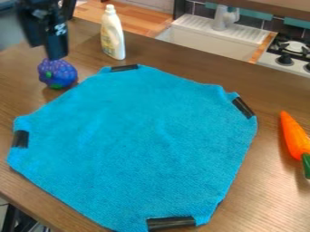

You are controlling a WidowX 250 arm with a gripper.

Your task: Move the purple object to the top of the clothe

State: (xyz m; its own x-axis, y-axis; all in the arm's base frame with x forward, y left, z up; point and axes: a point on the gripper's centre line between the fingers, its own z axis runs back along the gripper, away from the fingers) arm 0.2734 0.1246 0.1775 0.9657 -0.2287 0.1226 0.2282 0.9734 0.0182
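gripper point(51, 50) upper l, nr purple ball point(59, 72), beside blue cloth point(139, 136) on tbl point(260, 195); can't tell if apart or together.

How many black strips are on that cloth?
4: a top strip, a right strip, a left strip and a bottom strip, in camera view, each at a corner of the blue cloth. Any under it would be hidden.

No text, number or sign can be read. At the back of the desk point(266, 86), the white bottle point(113, 31) bears a label point(108, 44), its print too small to make out. The tool point(55, 55), far left, carries pale marks point(60, 29) that cannot be read.
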